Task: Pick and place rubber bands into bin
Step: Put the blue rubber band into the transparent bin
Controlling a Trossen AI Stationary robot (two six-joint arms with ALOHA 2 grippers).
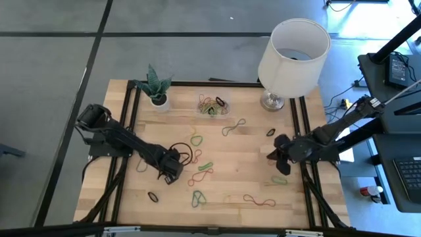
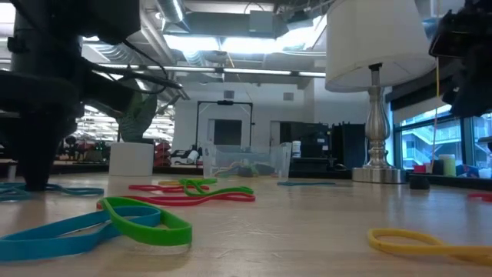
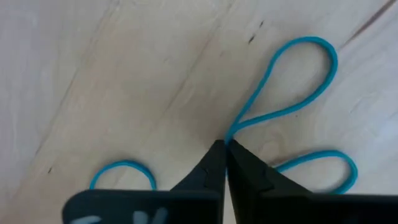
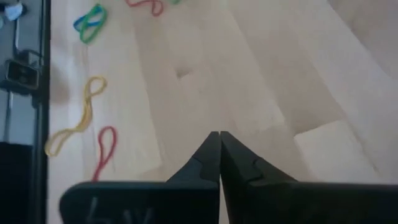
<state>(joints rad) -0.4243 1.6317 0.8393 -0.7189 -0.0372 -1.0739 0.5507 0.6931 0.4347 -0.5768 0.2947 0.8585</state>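
1. On the wooden table (image 1: 250,171) in the high view, the left gripper (image 1: 172,168) sits low over the left-centre boards among scattered rubber bands (image 1: 200,170). The right gripper (image 1: 277,155) waits near the right edge, just beside a green band (image 1: 280,179). The clear bin (image 1: 212,105) stands at the far side between the small plant pot (image 1: 158,100) and the white lamp (image 1: 291,56), with several bands already inside it.
2. In the low view, a green band (image 2: 146,219) overlapping a blue band (image 2: 54,235) lies closest, red bands (image 2: 192,198) lie behind, and a yellow band (image 2: 423,242) lies to one side. The bin (image 2: 246,161) stands well back, beside the lamp base (image 2: 377,175).
3. In the left wrist view, the left gripper (image 3: 224,149) has its fingers pressed together, tips clamped on a twisted blue rubber band (image 3: 292,106) lying on the wood.
4. In the right wrist view, the right gripper (image 4: 219,140) has its fingers together on nothing, above bare boards; a yellow figure-eight band (image 4: 78,121) and a red band (image 4: 106,149) lie well apart from it.
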